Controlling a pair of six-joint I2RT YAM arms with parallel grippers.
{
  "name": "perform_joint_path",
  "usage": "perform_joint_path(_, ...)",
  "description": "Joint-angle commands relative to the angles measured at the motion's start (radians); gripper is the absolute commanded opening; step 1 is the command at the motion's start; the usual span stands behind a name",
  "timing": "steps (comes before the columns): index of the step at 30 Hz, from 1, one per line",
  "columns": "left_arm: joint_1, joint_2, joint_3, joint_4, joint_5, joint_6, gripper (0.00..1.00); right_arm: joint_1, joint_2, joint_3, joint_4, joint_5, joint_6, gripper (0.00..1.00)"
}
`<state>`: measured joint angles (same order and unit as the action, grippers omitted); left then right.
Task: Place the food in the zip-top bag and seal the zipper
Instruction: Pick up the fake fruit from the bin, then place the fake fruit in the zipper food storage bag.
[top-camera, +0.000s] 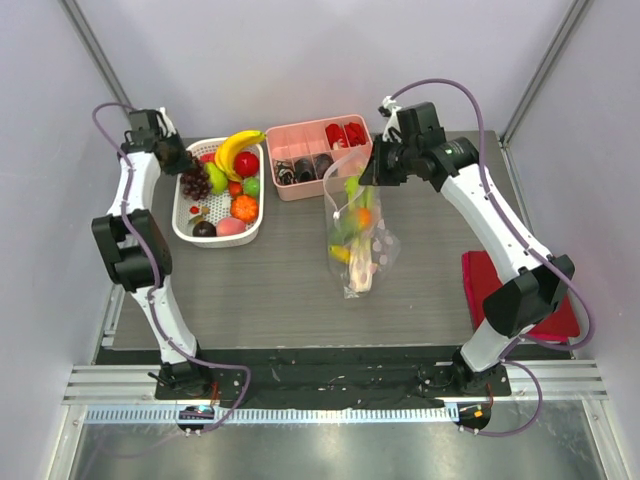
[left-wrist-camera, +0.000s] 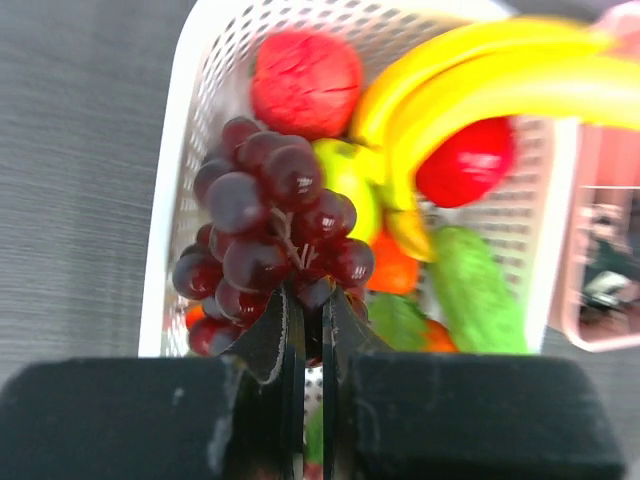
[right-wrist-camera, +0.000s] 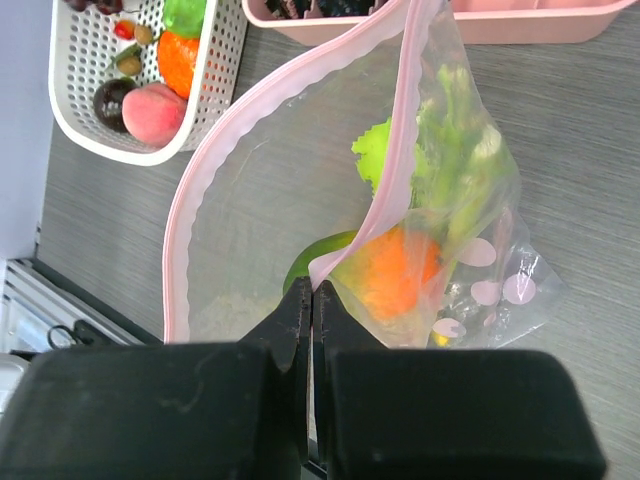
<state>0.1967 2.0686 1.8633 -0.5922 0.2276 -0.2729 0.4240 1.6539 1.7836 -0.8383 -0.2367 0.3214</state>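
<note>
My left gripper (top-camera: 187, 166) is over the white basket (top-camera: 186, 228), shut on the purple grapes (top-camera: 195, 183). In the left wrist view its jaws (left-wrist-camera: 312, 296) pinch the bunch (left-wrist-camera: 265, 225) from below, just above the basket. My right gripper (top-camera: 364, 180) is shut on the pink zipper strip (right-wrist-camera: 395, 180) of the clear zip-top bag (top-camera: 358, 240) and holds its mouth up and open. In the right wrist view the gripper (right-wrist-camera: 312, 292) grips the strip's near end. Inside the bag lie an orange fruit (right-wrist-camera: 395, 270), a green fruit (right-wrist-camera: 305, 268) and the leek (right-wrist-camera: 450, 150). No slider tab shows.
The basket holds a banana (top-camera: 238, 146), a red apple (top-camera: 246, 164), an orange fruit (top-camera: 244, 208) and a peach (top-camera: 231, 227). The pink compartment tray (top-camera: 300, 133) stands behind the bag. A red cloth (top-camera: 478, 285) lies at the right edge.
</note>
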Motion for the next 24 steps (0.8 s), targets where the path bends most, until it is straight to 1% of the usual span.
perform_joint_path(1,-0.003,-0.160,0.011,0.023,0.071,-0.003,0.00,-0.042,-0.036,-0.006,0.033,-0.073,0.051,0.01)
perform_joint_path(2,-0.005,-0.189,0.011,0.022,0.111,-0.008,0.00,-0.045,-0.037,-0.006,0.036,-0.078,0.050,0.01)
perform_joint_path(7,-0.045,-0.275,0.022,0.023,0.219,-0.055,0.00,-0.045,-0.034,-0.009,0.045,-0.105,0.070,0.01)
perform_joint_path(10,-0.109,-0.330,0.045,0.040,0.272,-0.080,0.00,-0.047,-0.036,-0.010,0.045,-0.110,0.074,0.01)
perform_joint_path(13,-0.187,-0.378,0.068,0.078,0.322,-0.126,0.00,-0.045,-0.046,-0.018,0.047,-0.128,0.071,0.01)
perform_joint_path(14,-0.242,-0.386,0.082,0.091,0.332,-0.143,0.00,-0.042,-0.052,-0.021,0.048,-0.133,0.071,0.01)
perform_joint_path(15,-0.264,-0.401,0.086,0.101,0.355,-0.158,0.00,-0.037,-0.055,-0.021,0.048,-0.136,0.070,0.01)
perform_joint_path(20,-0.382,-0.427,0.094,0.192,0.412,-0.311,0.00,-0.007,-0.077,-0.020,0.062,-0.139,0.058,0.01)
perform_joint_path(21,-0.425,-0.429,0.094,0.206,0.424,-0.331,0.00,0.004,-0.086,-0.021,0.068,-0.139,0.058,0.01)
perform_joint_path(23,-0.462,-0.426,0.091,0.241,0.427,-0.379,0.00,0.012,-0.091,-0.024,0.068,-0.139,0.053,0.01)
perform_joint_path(24,-0.498,-0.426,0.089,0.253,0.434,-0.396,0.00,0.015,-0.095,-0.026,0.068,-0.139,0.050,0.01)
